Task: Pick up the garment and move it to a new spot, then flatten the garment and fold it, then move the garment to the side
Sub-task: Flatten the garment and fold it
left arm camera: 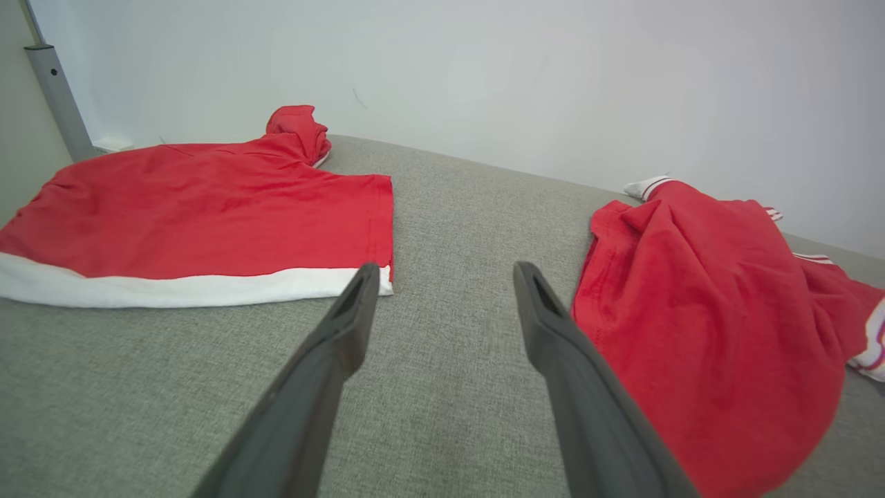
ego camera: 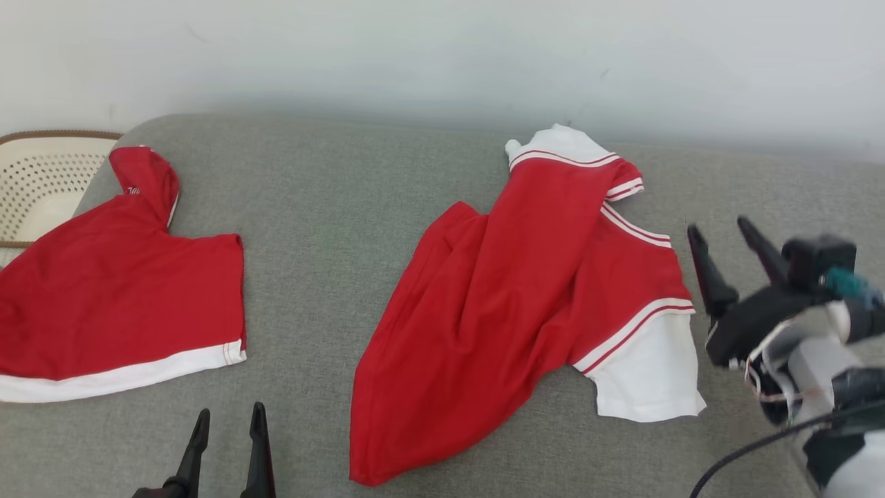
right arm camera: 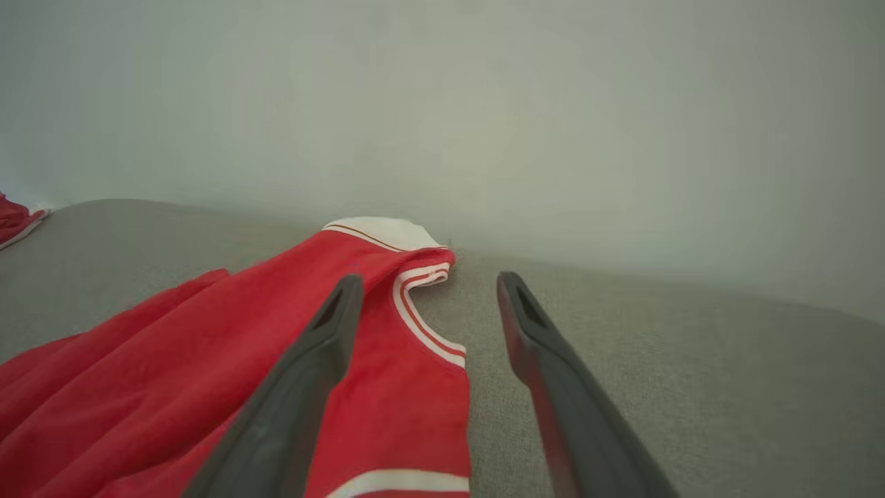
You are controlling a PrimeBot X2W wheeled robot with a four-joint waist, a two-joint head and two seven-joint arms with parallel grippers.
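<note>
In the head view, a grey fabric surface (ego camera: 325, 207) runs beneath a plain white wall (ego camera: 415, 55), and a perforated cream basket (ego camera: 41, 180) sits at its far left. The garment (ego camera: 498, 297), red with white sleeves and striped trim, lies rumpled right of centre. The other red shirt (ego camera: 117, 297) lies flatter at the left. The left gripper (ego camera: 230, 415) rises from the bottom edge between the two, parted and empty. The right gripper (ego camera: 719, 228) is just right of the garment's white sleeve, its fingers spread and holding nothing.

The left wrist view adds a metal post (left arm camera: 59, 97) in the wall's corner. The open fingers point over bare fabric, with the garment beside the right-hand one.

In the right wrist view, the fingers straddle the garment's striped edge. One is over red cloth and the other over grey fabric, and they grasp nothing.
</note>
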